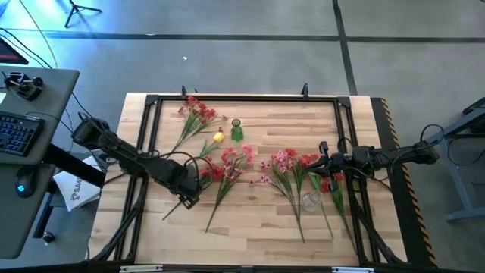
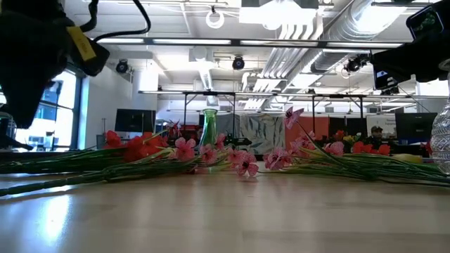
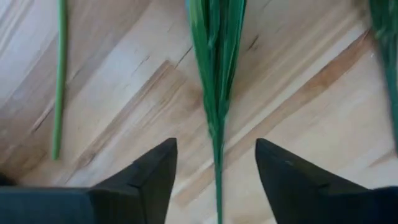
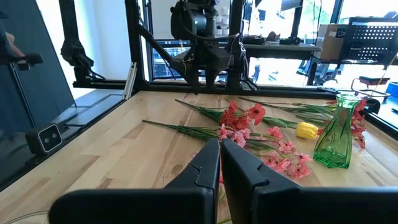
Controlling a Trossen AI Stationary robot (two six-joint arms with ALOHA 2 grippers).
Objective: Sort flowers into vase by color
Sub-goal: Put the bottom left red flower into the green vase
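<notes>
Below the spread fingers of the left gripper [image 3: 214,171] runs a green stem [image 3: 216,112], lying flat on the table [image 1: 250,227]. The stem's long axis points straight ahead from the wrist, crossing below the gap between the jaws, so the two fingers stand above it, one on each side, and neither touches it. From above, this gripper sits low over the left half of the table, at the stem end of a red-and-pink spray [image 1: 227,171] whose blooms lie toward the table's middle.

That is the relation that matters: the jaws are parted but still above the stem, square to its length, so lowering and then closing them would likely pinch it near its lower end, leaving the heavy bloom end to trail.

A green vase [image 1: 236,130] stands upright farther back, beyond the blooms, with a yellow flower [image 1: 218,137] just beside it. A clear vase [image 1: 311,201] stands among the sprays on the right half.

The right gripper [image 4: 221,163] waits over the right side with its fingers pressed together and nothing between them. The left arm is plainly the nearer one to this spray.
</notes>
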